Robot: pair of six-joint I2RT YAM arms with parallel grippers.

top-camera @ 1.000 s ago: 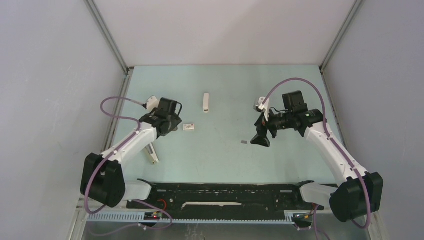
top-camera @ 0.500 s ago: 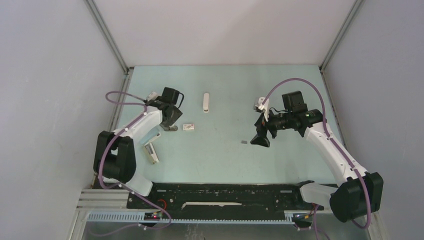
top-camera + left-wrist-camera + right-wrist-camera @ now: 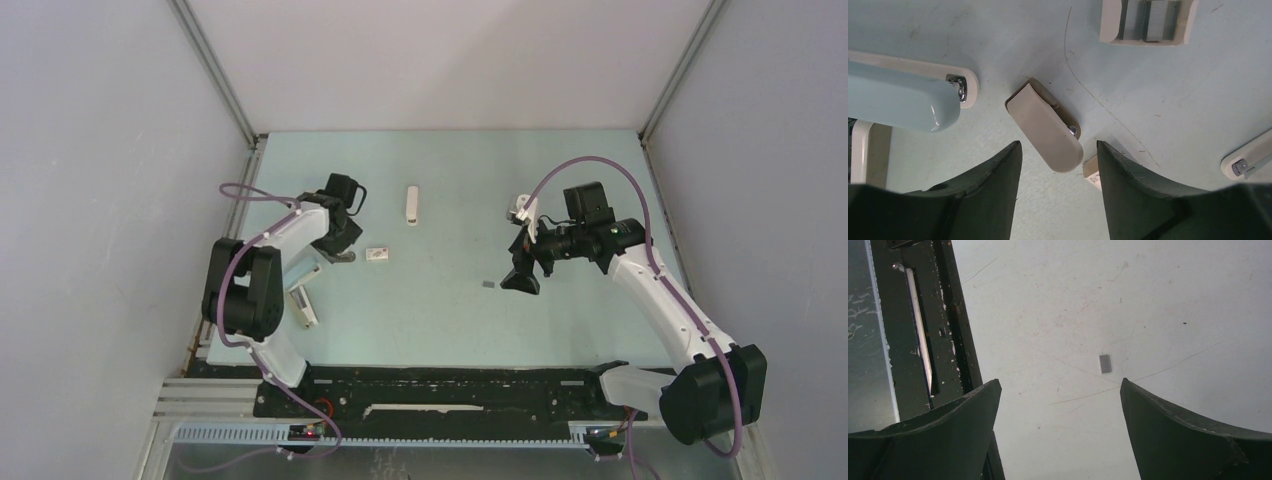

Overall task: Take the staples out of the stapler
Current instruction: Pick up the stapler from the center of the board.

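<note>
The small beige wedge-shaped stapler (image 3: 1045, 125) lies shut on the table. In the left wrist view its rounded end sits just beyond my open left gripper (image 3: 1058, 146), between the line of the two fingers. In the top view my left gripper (image 3: 341, 243) hovers over it and mostly hides it. A tiny grey strip of staples (image 3: 1105, 363) lies on the table, also seen in the top view (image 3: 488, 285). My right gripper (image 3: 1059, 381) is open and empty, hovering just right of the strip in the top view (image 3: 520, 278).
A light-blue stapler (image 3: 898, 102) lies left of the beige one. An open pale box-like piece with silvery strips inside (image 3: 1148, 20) lies beyond it. A small cardboard box (image 3: 1091, 172) lies just right of the beige stapler. A slim white stapler (image 3: 411, 205) lies further back.
My left arm has swung round: its elbow moved toward the far side and slightly right, while the gripper stayed over the beige stapler. The right arm has not moved.
</note>
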